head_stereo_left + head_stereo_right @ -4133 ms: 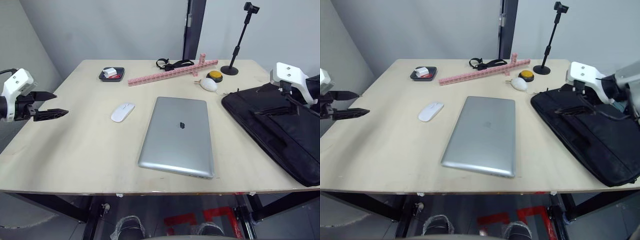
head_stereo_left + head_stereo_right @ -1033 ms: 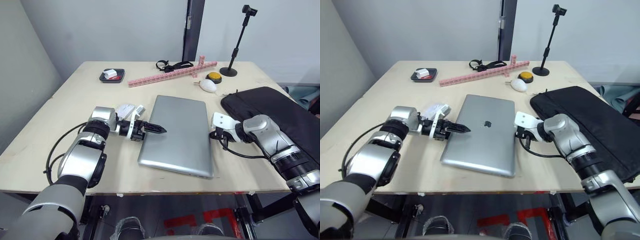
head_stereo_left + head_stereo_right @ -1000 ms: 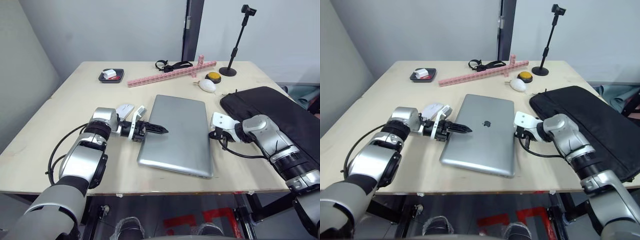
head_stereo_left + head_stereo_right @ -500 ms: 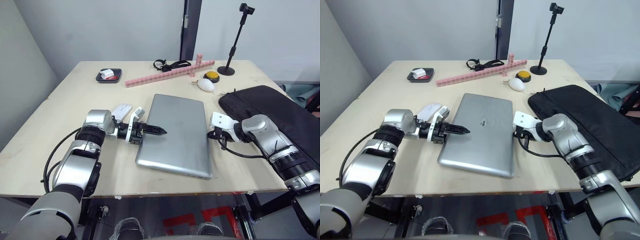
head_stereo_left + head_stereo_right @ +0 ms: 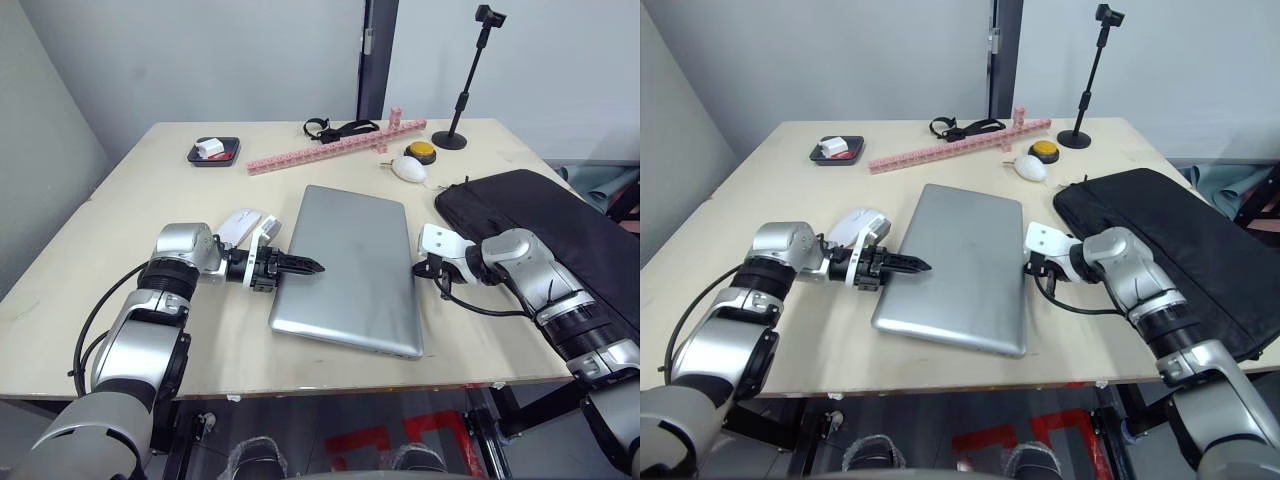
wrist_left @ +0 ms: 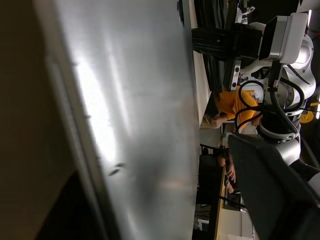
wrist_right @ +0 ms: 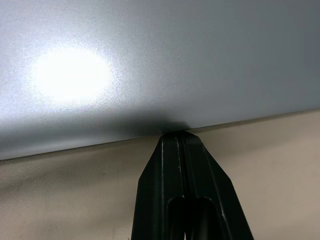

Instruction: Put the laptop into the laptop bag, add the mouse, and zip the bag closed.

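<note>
While the laptop (image 5: 350, 268) is tilted — right jaws (image 7: 181, 137) pressed together at its edge | left jaws (image 5: 310, 267) straddle the opposite edge.

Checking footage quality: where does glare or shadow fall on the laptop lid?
Right wrist view: a round bright glare patch on the thin silver-grey metal laptop, dark shadow around the right gripper. Left wrist view: streaky glare along the lid. Eye views: even sheen.

Laptop (image 5: 350, 262) brushed metal; laptop bag (image 5: 545, 215) matt black fabric.

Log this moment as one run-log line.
laptop tilted on table | left gripper at its left edge | right gripper shut, tips at right edge | mouse, bag untouched
</note>
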Motion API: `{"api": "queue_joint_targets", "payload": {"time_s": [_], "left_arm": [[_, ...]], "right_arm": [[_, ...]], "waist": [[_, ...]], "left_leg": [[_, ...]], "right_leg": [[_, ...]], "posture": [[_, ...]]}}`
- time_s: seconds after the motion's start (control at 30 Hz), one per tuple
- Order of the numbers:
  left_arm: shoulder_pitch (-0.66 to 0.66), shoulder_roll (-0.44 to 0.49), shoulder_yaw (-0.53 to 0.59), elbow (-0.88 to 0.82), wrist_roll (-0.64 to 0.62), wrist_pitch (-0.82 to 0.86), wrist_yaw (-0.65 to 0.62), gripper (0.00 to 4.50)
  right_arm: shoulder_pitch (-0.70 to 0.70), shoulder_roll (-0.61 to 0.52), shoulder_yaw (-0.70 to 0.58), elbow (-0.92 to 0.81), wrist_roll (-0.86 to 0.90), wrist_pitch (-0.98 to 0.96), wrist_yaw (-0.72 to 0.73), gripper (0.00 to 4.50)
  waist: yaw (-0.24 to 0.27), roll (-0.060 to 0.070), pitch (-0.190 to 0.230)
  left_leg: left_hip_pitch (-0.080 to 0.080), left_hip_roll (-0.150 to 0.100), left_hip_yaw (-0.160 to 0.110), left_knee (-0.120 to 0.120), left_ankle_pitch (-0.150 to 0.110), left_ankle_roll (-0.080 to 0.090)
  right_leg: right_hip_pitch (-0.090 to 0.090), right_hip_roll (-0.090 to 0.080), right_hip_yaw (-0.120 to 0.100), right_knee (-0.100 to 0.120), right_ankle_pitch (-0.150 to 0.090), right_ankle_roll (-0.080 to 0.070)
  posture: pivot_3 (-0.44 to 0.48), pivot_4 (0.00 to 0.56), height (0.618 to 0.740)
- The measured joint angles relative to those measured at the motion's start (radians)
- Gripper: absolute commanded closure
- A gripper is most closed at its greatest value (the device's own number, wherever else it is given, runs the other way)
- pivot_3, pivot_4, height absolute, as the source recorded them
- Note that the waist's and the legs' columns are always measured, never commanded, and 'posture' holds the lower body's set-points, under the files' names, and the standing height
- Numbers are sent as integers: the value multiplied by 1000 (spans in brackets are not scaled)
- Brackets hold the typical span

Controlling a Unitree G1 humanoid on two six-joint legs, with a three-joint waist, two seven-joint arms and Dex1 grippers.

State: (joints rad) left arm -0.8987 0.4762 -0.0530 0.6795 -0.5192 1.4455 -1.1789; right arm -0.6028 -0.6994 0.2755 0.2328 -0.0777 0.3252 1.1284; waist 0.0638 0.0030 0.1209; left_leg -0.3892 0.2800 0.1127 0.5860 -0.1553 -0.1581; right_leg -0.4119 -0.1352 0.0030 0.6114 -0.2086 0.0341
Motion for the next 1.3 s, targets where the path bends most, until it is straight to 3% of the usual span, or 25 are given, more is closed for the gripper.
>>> {"api": "queue_joint_targets", "payload": {"time_s": [0.17,0.57,0.8,0.9,1.2,1.27,1.3], "left_arm": [[21,5,50,-12,-54,49,13,4221],[89,-41,197,-125,-121,161,197,4221],[172,-45,249,-213,-293,165,345,4221],[219,-55,270,-271,-389,164,426,4221],[352,-177,364,-423,-631,164,716,4221],[366,-202,386,-440,-655,164,772,4221],[371,-210,394,-451,-664,164,794,4221]], "right_arm": [[-2,6,0,1,-3,-2,-1,4500],[-4,7,-8,25,-10,-37,-9,4500],[10,18,-72,17,24,-35,-73,4500],[49,3,-131,-41,62,-11,-87,3641],[167,-124,-310,-242,211,81,-74,563],[189,-165,-349,-271,238,99,-67,39],[205,-188,-364,-289,249,105,-62,39]], "waist": [[-3,0,0],[1,0,1],[5,1,9],[13,1,12],[38,1,13],[36,1,13],[35,1,13]], "left_leg": [[0,0,1,-1,0,0],[0,0,1,-1,0,0],[-4,0,1,-6,1,-1],[-12,0,-1,-7,1,-2],[-16,-1,-3,-7,0,-3],[-15,-1,-3,-6,0,-2],[-15,0,-3,-6,0,-2]], "right_leg": [[0,0,0,-1,0,0],[0,0,0,-3,0,0],[-4,0,-1,-5,1,1],[-8,1,-4,-6,8,13],[-7,1,-6,-13,8,14],[-7,0,-6,-15,8,14],[-7,0,-6,-15,8,14]], "posture": [[0,150,740],[0,150,740],[0,150,740],[0,150,740],[0,150,740],[0,150,740],[0,150,740]]}}
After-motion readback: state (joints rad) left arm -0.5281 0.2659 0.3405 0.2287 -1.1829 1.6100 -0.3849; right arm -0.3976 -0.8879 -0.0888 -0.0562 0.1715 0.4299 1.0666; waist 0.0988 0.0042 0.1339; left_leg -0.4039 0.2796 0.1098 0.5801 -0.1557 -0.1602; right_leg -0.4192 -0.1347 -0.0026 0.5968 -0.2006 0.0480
